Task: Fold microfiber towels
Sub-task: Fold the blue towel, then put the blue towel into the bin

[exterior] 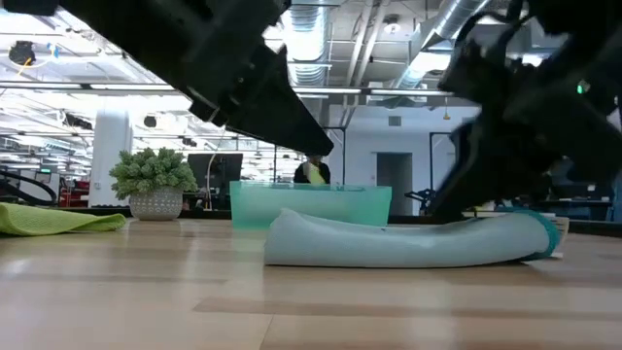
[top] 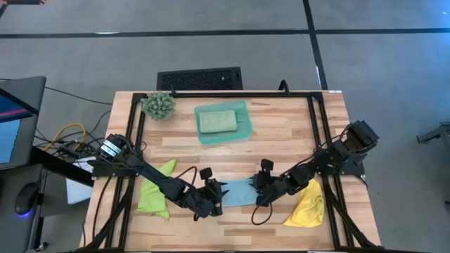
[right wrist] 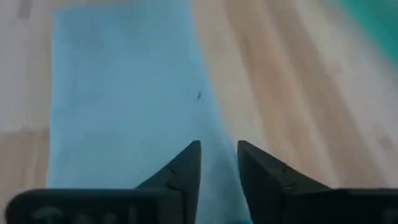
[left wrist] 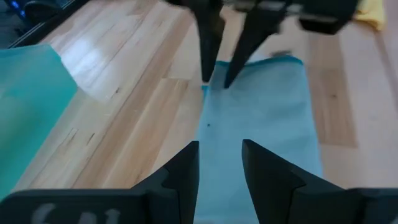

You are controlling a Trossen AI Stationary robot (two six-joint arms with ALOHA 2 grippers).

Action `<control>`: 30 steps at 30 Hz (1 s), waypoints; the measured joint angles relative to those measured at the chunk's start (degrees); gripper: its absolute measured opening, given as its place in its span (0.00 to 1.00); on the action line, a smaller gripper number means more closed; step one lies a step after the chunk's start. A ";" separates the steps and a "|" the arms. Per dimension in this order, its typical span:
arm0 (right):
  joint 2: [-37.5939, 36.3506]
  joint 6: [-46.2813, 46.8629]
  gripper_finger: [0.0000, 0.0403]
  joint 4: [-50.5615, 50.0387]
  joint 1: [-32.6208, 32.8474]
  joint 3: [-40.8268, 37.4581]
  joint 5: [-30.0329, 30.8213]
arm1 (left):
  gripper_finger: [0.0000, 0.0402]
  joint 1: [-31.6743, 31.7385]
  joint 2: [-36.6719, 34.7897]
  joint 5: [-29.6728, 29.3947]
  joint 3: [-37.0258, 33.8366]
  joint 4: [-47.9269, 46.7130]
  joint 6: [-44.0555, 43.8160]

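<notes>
Light blue towel (top: 239,193), soft folded strip; left hand (top: 213,195) and right hand (top: 261,192) part-open, gripping nothing.

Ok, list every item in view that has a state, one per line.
light blue towel: folded, flat between both arms
lime green towel: unfolded, crumpled
yellow towel: unfolded, crumpled
sage green towel: folded, in teal tray
left end effector: open above blue towel
right end effector: open above blue towel

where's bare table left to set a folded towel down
Bare wood lies between the teal plastic tray and the light blue towel, and right of the tray. The front is crowded: left gripper and right gripper at the blue towel, lime green towel left, yellow towel right.
</notes>
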 joint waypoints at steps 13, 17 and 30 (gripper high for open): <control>-2.17 0.16 0.38 -0.26 3.15 -0.01 4.69 | 0.28 2.13 0.00 4.47 0.02 -13.99 -9.98; -2.17 0.16 0.36 0.16 3.30 0.00 4.71 | 0.28 1.68 0.00 5.42 0.02 -16.66 -11.91; -0.40 4.50 0.26 15.44 -0.79 0.17 -4.49 | 0.28 0.05 0.00 9.03 0.02 -23.13 -15.27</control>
